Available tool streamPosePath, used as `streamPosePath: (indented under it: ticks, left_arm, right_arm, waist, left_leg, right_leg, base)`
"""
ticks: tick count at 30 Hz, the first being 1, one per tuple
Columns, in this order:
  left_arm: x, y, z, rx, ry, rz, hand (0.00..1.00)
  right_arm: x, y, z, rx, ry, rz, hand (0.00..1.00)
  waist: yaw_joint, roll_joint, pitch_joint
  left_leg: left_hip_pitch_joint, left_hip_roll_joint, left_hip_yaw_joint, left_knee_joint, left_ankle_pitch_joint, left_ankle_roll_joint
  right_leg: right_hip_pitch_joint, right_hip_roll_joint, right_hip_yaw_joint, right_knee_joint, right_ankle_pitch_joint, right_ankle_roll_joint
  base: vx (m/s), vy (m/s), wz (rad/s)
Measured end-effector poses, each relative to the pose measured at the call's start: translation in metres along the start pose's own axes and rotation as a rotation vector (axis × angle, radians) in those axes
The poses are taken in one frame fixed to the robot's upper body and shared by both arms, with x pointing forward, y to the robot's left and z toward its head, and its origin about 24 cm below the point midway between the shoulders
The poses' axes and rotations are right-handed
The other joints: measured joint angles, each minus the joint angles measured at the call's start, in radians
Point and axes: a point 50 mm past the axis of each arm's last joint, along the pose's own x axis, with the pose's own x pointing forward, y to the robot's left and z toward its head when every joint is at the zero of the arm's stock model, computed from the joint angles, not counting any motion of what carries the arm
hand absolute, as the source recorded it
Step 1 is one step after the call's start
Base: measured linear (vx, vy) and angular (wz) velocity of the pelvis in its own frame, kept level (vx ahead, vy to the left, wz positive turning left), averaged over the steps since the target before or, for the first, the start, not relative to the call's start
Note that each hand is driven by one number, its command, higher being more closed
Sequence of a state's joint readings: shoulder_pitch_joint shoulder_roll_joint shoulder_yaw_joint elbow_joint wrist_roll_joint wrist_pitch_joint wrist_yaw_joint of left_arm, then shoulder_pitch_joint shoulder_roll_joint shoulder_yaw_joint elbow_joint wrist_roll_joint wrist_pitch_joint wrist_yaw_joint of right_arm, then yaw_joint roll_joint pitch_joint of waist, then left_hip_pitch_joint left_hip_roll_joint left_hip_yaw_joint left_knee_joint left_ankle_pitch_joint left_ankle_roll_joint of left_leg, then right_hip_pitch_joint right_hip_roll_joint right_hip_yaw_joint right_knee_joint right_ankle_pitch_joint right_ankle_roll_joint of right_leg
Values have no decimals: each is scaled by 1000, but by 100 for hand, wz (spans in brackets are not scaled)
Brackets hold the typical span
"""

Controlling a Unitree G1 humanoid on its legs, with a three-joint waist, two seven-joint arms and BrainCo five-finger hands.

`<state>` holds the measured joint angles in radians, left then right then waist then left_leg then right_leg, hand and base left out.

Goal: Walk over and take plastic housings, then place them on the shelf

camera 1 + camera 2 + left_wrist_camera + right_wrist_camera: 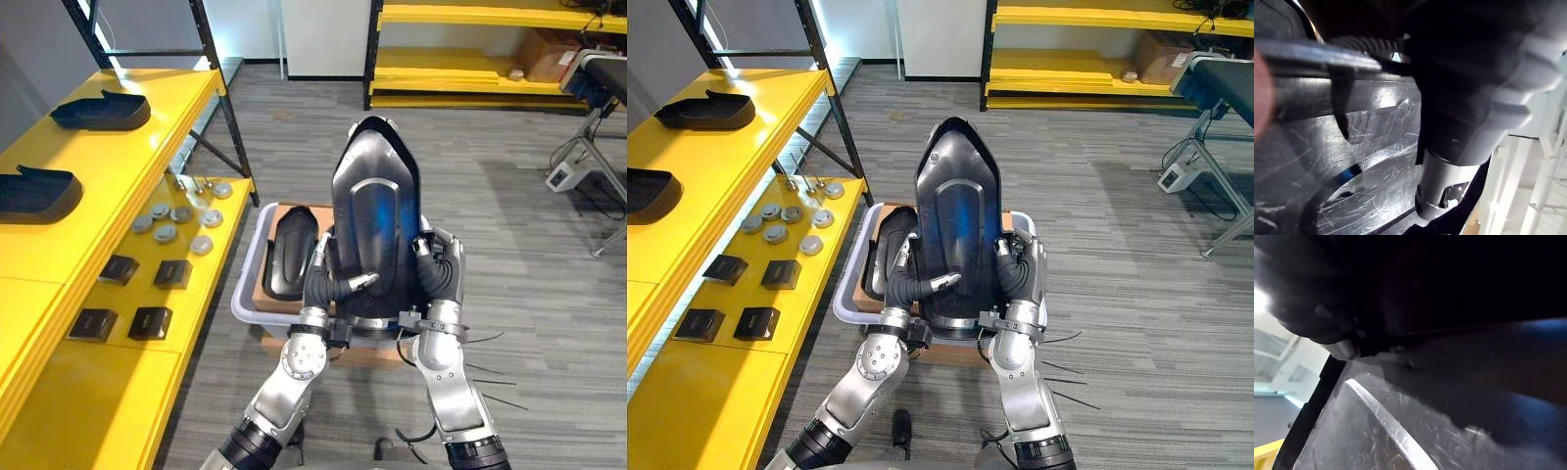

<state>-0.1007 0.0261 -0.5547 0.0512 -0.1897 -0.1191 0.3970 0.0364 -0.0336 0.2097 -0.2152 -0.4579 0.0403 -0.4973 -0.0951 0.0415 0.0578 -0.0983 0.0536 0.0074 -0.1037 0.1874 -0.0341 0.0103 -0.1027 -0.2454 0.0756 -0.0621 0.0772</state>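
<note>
I hold a large glossy black plastic housing [374, 225] upright in front of me, its narrow end up. My left hand [328, 279] grips its lower left edge with the thumb [359, 283] across the front. At the lower right edge my right hand [443, 269] clasps it. Its scratched surface shows close up in the left wrist view [1352, 147] and the right wrist view [1425, 421]. A second black housing [289, 253] lies in the grey bin [247, 294] below. Two more housings [103, 111] [37, 194] rest on the yellow shelf [118, 166] at my left.
Several grey discs [176, 220] and small black boxes [137, 294] lie on the shelf's lower level. A black shelf post [227, 108] stands beside the bin. Another yellow rack [470, 59] lines the far wall, and a metal cart [598, 88] stands at the right.
</note>
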Motion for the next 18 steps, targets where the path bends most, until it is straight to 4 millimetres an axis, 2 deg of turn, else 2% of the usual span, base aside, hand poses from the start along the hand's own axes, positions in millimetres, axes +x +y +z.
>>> streamPosePath:
  ticks: [3, 10, 13, 18]
  left_arm:
    - [1, 2, -3, -23, 22, 12, 100]
    - [3, 20, -4, 22, 31, 34, 100]
    - [6, 25, 4, 35, -5, 45, 100]
    - [7, 23, 23, 42, -94, 14, 100]
  right_arm:
    - [-2, 4, 4, 37, -37, 42, 0]
    - [-1, 4, 2, 279, -19, 296, 0]
    - [3, -4, 6, 342, -44, 339, 0]
    - [12, -29, 31, 427, -176, 321, 0]
  waist:
    - [0, 0, -7]
    - [5, -2, -21]
    - [5, -2, -21]
    - [4, -2, -21]
  left_leg:
    - [5, 1, 0, 0, 0, 0]
    - [18, 1, -2, 0, 0, 0]
    - [18, 1, -2, 0, -2, -3]
    - [18, 2, -1, 0, -4, -5]
  right_leg:
    - [6, 1, 0, -6, 0, 0]
    - [22, 3, -2, -8, 1, -2]
    - [22, 4, -2, -9, 1, -2]
    - [23, 6, -1, -9, 1, -2]
  base:
    - [0, 0, 0]
    - [1, -5, 2]
    - [0, 0, 0]
    - [0, 0, 0]
